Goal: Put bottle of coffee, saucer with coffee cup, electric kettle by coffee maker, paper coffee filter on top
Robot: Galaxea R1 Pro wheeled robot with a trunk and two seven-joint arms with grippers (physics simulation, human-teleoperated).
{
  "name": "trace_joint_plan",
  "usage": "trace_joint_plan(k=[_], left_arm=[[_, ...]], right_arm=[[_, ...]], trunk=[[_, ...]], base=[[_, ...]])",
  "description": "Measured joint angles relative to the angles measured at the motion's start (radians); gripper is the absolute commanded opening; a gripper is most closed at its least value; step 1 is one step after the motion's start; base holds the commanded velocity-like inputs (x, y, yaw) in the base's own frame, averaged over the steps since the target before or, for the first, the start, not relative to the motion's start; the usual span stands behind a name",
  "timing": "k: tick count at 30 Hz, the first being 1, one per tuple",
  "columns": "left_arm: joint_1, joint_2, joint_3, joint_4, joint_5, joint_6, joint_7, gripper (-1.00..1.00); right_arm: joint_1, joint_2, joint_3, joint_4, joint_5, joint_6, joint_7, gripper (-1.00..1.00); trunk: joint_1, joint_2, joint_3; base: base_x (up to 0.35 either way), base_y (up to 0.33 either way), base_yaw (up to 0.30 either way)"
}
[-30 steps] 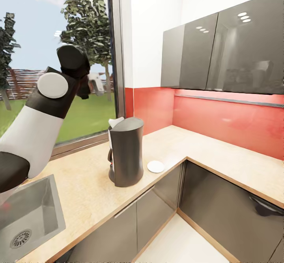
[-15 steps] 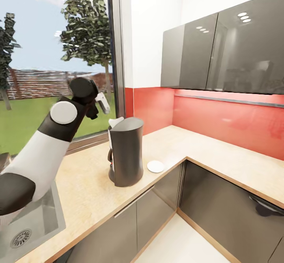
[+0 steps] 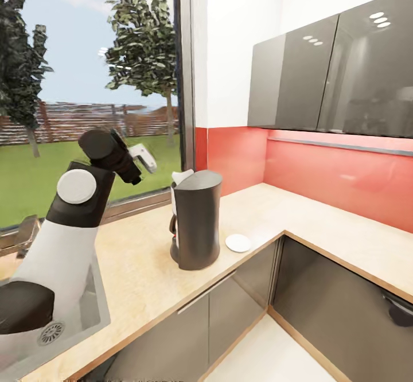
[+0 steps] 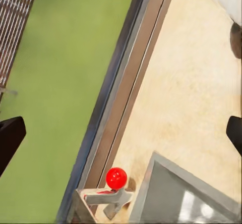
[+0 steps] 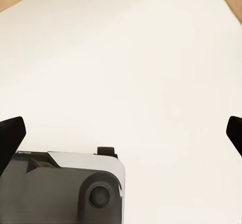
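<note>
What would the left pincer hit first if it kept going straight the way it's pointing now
Most likely the kitchen countertop by the window frame, near the sink corner and its red-knobbed tap. The open left pincer looks down there; depth is unclear.

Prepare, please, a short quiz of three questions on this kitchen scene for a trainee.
1. True or false: a white paper coffee filter shows at the top of the coffee maker.
2. What lies on the kitchen countertop to the right of the coffee maker? A) a glass kettle B) the saucer C) a jar with a yellow lid
3. Fill in: in the left wrist view the left gripper has its fingertips far apart, so it is ____.

Key: 1 true; 2 B; 3 open.
</note>
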Motion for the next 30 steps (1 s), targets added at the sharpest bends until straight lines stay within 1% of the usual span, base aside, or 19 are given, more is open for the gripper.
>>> trace_joint_plan(k=[4,5,8,9,10,11,15,16,17,18,19,20,21,24,25,26,27,28,30], left_arm=[[0.07,0.0,0.113,-0.011,0.028,0.0,0.0,1.0],[0.078,0.0,0.125,-0.012,0.039,-0.001,0.0,1.0],[0.12,0.0,0.183,-0.021,0.141,-0.001,0.027,1.0],[0.135,0.0,0.199,-0.027,0.186,-0.002,0.059,1.0],[0.157,0.0,0.221,-0.036,0.261,-0.005,0.118,1.0],[0.201,0.0,0.243,-0.045,0.395,-0.008,0.245,1.0],[0.325,-0.002,0.249,-0.052,0.605,-0.045,0.496,1.0],[0.343,-0.003,0.249,-0.054,0.63,-0.058,0.522,1.0],[0.375,-0.004,0.249,-0.059,0.678,-0.086,0.566,1.0],[0.426,-0.005,0.25,-0.065,0.763,-0.138,0.63,1.0],[0.446,-0.005,0.25,-0.066,0.792,-0.156,0.651,1.0],[0.506,-0.005,0.251,-0.069,0.901,-0.216,0.723,1.0],[0.543,-0.005,0.251,-0.07,0.956,-0.252,0.761,1.0],[0.621,-0.004,0.252,-0.069,1.073,-0.351,0.848,1.0],[0.64,-0.004,0.252,-0.068,1.099,-0.378,0.866,1.0],[0.716,-0.005,0.252,-0.067,1.184,-0.475,0.911,1.0],[0.778,-0.005,0.251,-0.066,1.229,-0.532,0.934,1.0],[0.822,-0.005,0.251,-0.066,1.258,-0.577,0.951,1.0],[0.879,-0.006,0.251,-0.065,1.284,-0.633,0.97,1.0]], right_arm=[[0.0,0.0,0.001,0.0,0.0,-0.001,0.0,1.0],[0.0,0.0,0.001,0.0,0.0,-0.001,0.0,1.0],[0.0,0.0,0.003,0.0,0.0,-0.001,0.0,1.0],[0.0,0.001,0.003,0.0,0.0,-0.001,0.0,1.0],[0.0,0.001,0.003,0.0,0.0,-0.001,0.0,1.0],[0.0,0.001,0.003,0.0,0.0,-0.001,0.0,1.0],[0.0,0.002,0.004,0.0,0.0,-0.001,0.0,1.0],[0.0,0.002,0.004,0.0,0.0,-0.001,0.0,1.0],[0.0,0.002,0.004,0.0,0.0,-0.001,0.0,1.0],[0.0,0.002,0.004,0.0,0.0,-0.001,0.0,1.0],[0.0,0.002,0.004,0.0,0.0,-0.001,0.0,1.0],[0.0,0.002,0.004,0.0,0.001,-0.001,0.0,1.0],[0.0,0.002,0.004,0.0,0.001,-0.001,0.0,1.0],[0.0,0.002,0.004,0.0,0.001,-0.001,0.0,1.0],[0.0,0.002,0.004,0.0,0.001,-0.001,0.0,1.0],[0.0,0.002,0.004,0.0,0.001,-0.001,0.0,1.0],[0.0,0.002,0.004,0.0,0.001,-0.001,0.0,1.0],[0.0,0.002,0.004,0.0,0.001,-0.001,0.0,1.0],[0.0,0.002,0.004,0.0,0.001,-0.001,0.0,1.0]], trunk=[[0.0,0.0,0.0],[0.0,0.0,0.0],[0.0,0.0,0.0],[0.0,0.0,0.0],[0.0,0.0,0.0],[0.0,0.0,0.0],[0.0,0.0,0.0],[0.0,0.0,0.0],[0.0,0.0,0.0],[0.0,0.0,0.0],[0.0,0.0,0.0],[0.0,0.0,0.0],[0.0,0.0,0.0],[0.0,0.0,0.0],[0.0,0.0,0.0],[0.0,0.0,0.0],[0.0,0.0,0.0],[0.0,0.0,0.0],[0.0,0.0,0.0]], base=[[0.0,0.0,0.278],[0.0,0.0,0.279],[0.0,0.0,0.279],[0.0,0.0,0.279],[0.0,0.0,0.279],[0.0,0.0,0.279],[0.0,0.0,0.279],[0.0,0.0,0.279],[0.0,0.0,0.279],[0.0,0.0,0.279],[0.0,0.0,0.279],[0.0,0.0,0.279],[0.0,0.0,0.279],[0.0,0.0,0.279],[0.0,0.0,0.279],[0.0,0.0,0.279],[0.0,0.0,0.279],[0.0,0.0,0.278],[0.0,0.0,0.278]])
